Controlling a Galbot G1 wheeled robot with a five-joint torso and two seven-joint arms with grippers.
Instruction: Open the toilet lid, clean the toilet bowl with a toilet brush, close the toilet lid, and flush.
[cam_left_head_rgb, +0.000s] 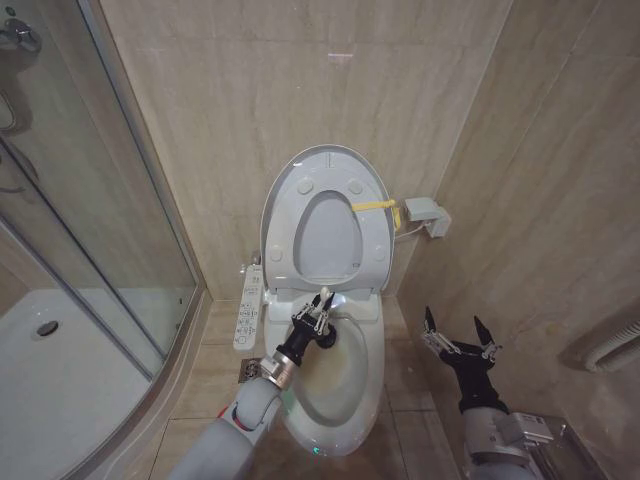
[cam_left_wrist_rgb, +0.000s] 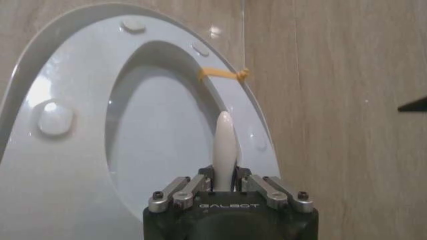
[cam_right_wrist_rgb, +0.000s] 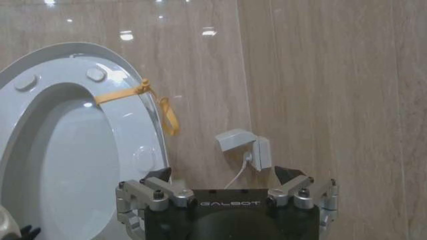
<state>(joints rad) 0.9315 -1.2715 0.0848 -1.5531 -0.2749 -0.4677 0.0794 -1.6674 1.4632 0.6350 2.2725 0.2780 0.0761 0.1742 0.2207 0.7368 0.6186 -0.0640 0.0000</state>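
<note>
The toilet lid (cam_left_head_rgb: 325, 155) stands upright against the back wall with the seat ring (cam_left_head_rgb: 288, 215) raised against it; a yellow band (cam_left_head_rgb: 375, 207) ties the two together. Below lies the open white toilet bowl (cam_left_head_rgb: 350, 390). My left gripper (cam_left_head_rgb: 318, 322) hovers over the bowl's rear part, shut on the white handle of the toilet brush (cam_left_head_rgb: 325, 298). The handle's rounded end (cam_left_wrist_rgb: 225, 142) sticks up between the fingers (cam_left_wrist_rgb: 187, 187); the bristle head is hidden. My right gripper (cam_left_head_rgb: 455, 335) is open and holds nothing, low beside the bowl near the right wall.
A control panel (cam_left_head_rgb: 248, 310) juts from the toilet's left side. A wall socket (cam_left_head_rgb: 425, 215) with a cable sits right of the lid. The glass shower enclosure (cam_left_head_rgb: 90, 200) and its tray (cam_left_head_rgb: 50, 370) lie at left. A floor drain (cam_left_head_rgb: 248, 370) is beside the bowl.
</note>
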